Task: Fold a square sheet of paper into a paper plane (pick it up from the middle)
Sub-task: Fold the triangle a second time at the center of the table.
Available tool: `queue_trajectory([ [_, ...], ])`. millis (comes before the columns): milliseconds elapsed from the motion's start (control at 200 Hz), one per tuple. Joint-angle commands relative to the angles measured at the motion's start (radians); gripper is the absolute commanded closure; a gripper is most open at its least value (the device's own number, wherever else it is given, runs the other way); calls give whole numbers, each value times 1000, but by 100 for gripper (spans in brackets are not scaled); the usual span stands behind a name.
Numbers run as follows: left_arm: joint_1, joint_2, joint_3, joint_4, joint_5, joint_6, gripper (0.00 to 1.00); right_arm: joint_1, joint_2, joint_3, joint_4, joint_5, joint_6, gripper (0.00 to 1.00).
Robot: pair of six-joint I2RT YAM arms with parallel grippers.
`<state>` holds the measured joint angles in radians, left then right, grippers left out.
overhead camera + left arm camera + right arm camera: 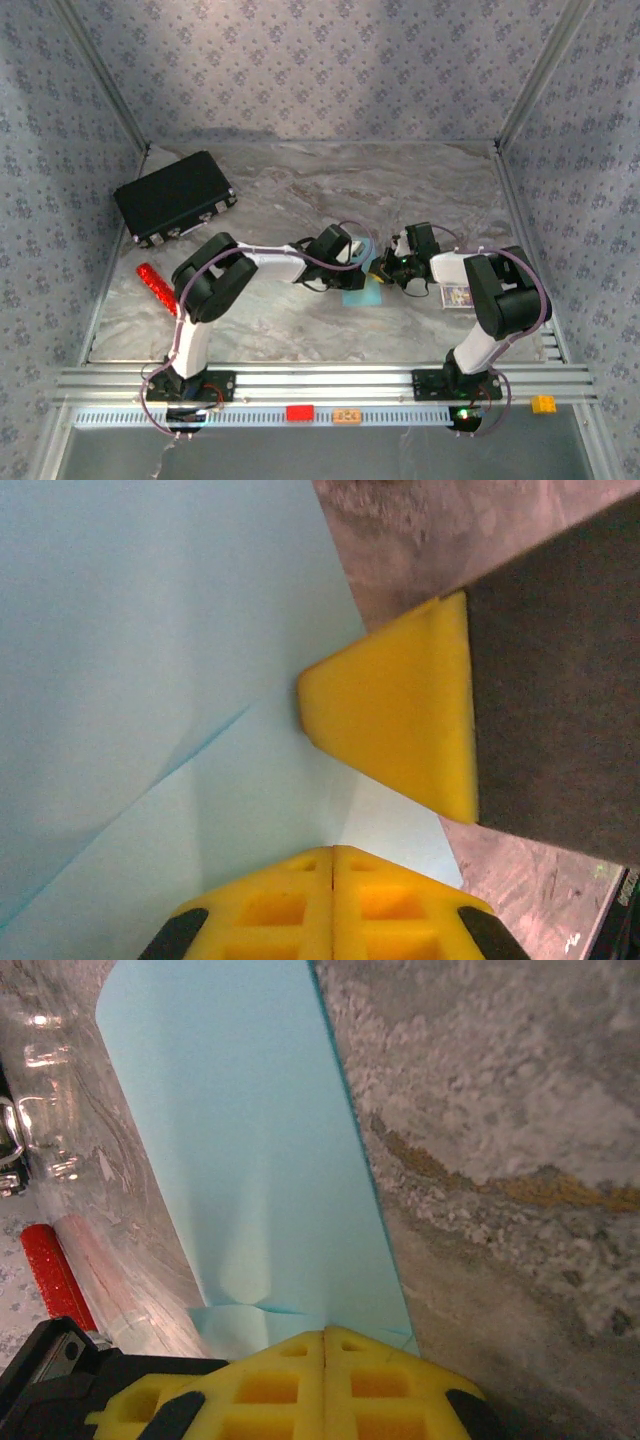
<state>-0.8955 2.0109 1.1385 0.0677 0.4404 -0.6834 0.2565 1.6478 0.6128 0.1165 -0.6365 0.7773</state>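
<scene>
Sheet (250, 1130) edge at R pincer (325, 1338) tip

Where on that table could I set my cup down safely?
The bare far stretch of table, between the black case and the right wall; also the near strip below the blue paper. Crowded mid-table, where the left gripper and right gripper meet at it.

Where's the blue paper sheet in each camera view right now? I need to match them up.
Top external: paper sheet near centre, slightly low and right.
Left wrist: across the left half, with a diagonal crease.
Right wrist: a strip running up the middle.
Shared landmark: marbled table.
</scene>
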Motion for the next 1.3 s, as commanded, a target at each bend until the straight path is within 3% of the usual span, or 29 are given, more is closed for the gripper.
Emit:
queue_trajectory([
  [0,-5,-3,-31,-16,4,-19,93,-5,18,-26,-50,63,-1,94],
  [365,-9,-84,-90,-47,10,30,88,-8,22,-25,-51,69,-2,95],
  [839,-39,-144,-159,-213,-44,140,89,-8,17,-22,-58,71,-2,95],
  [1294,-36,-246,-165,-89,-44,116,88,-5,3,-17,-54,56,-1,94],
])
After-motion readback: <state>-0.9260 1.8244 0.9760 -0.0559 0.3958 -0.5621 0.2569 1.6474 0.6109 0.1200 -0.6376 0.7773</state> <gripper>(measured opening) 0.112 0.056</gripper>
